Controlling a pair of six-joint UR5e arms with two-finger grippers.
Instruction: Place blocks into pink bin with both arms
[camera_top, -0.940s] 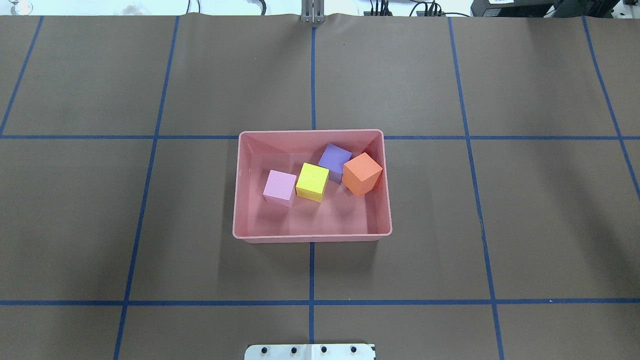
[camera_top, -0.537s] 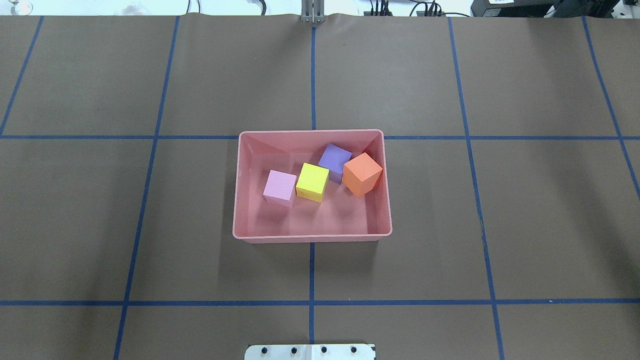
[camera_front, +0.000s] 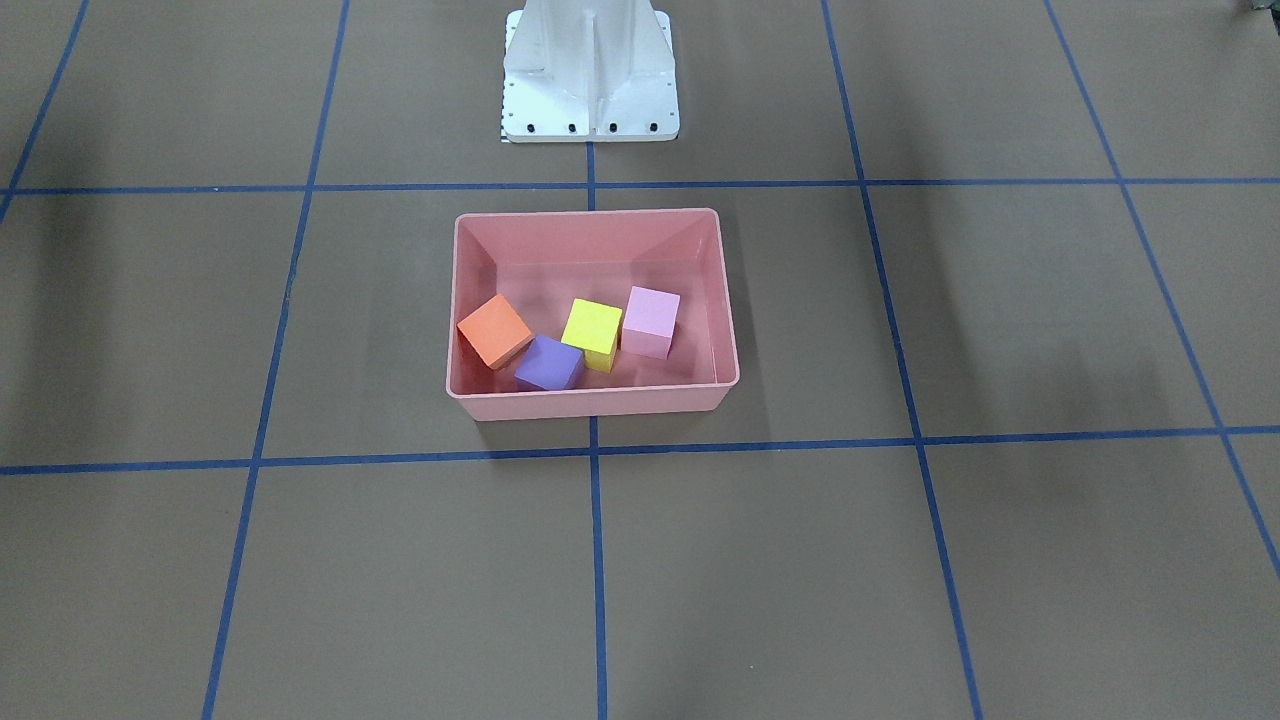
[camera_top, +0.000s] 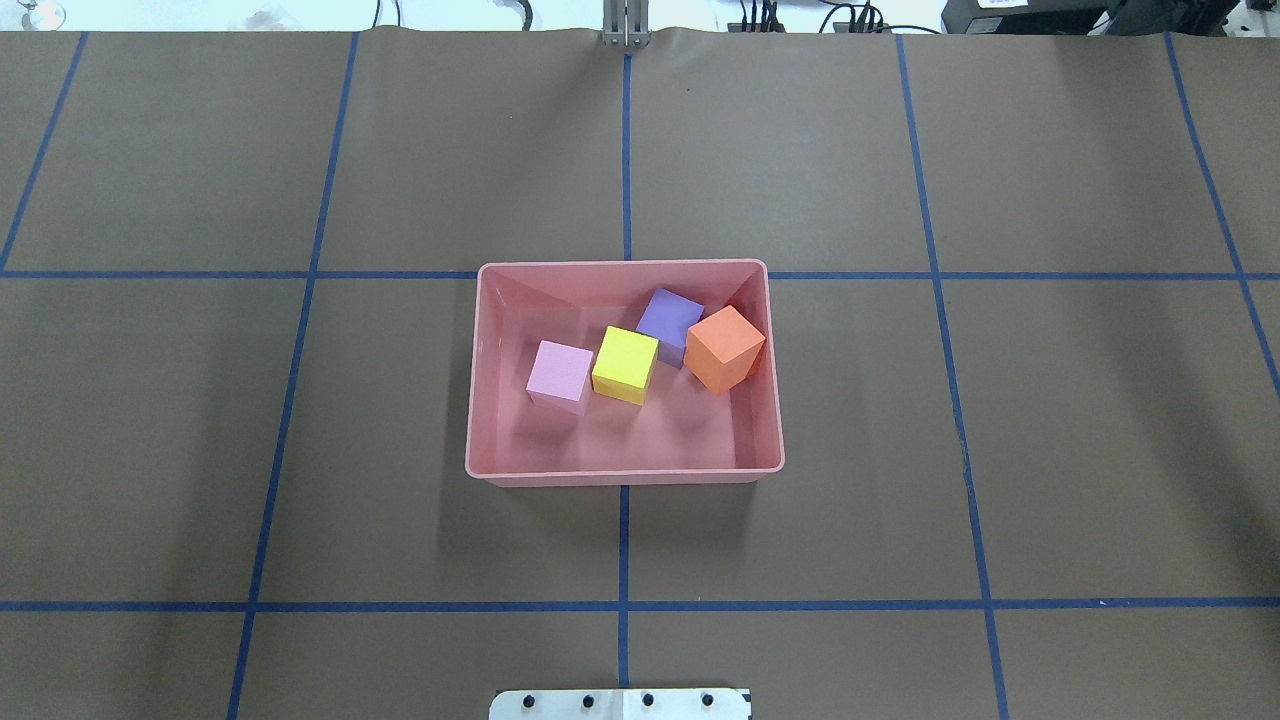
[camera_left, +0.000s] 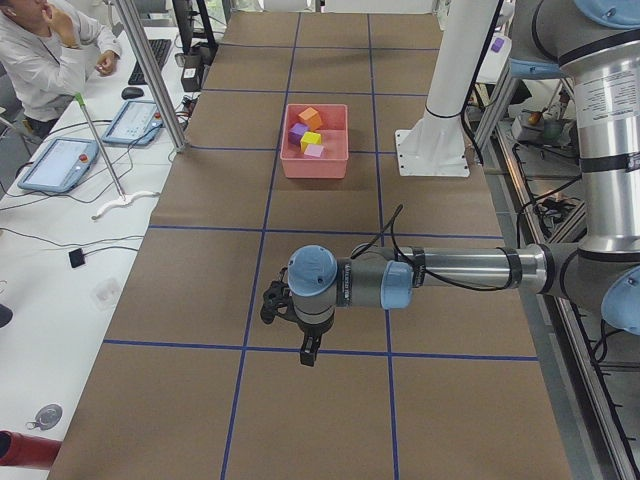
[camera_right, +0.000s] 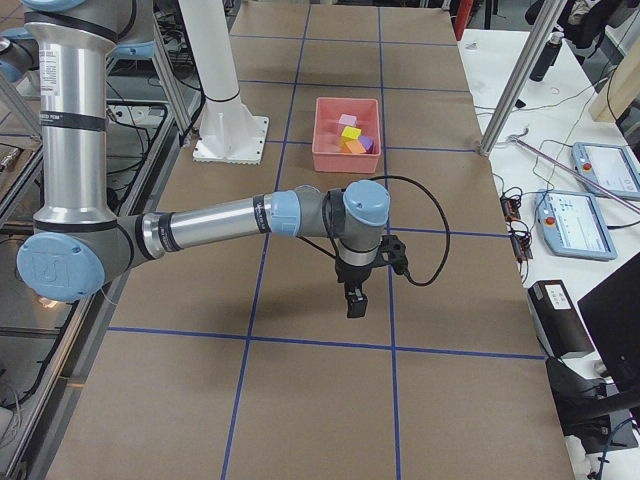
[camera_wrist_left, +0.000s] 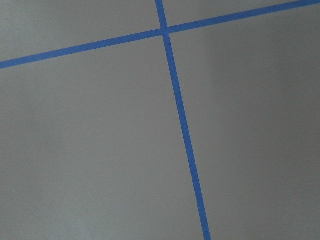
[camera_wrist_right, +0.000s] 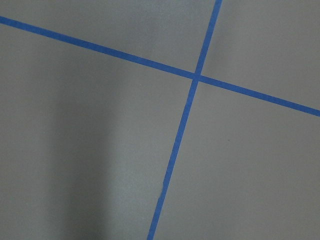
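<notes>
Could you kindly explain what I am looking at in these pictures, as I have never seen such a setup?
This is a robot with two jointed arms on a white pedestal, at a brown table marked with blue tape. Two pictures look down on the table, one from behind the robot and one facing it. Two are taken from the table's ends and show the left gripper and the right gripper pointing down over bare table. Whether they are open or shut is unclear. The two wrist cameras see only table and tape. In the middle sits the pink bin, holding the pink block, yellow block, purple block and orange block.
</notes>
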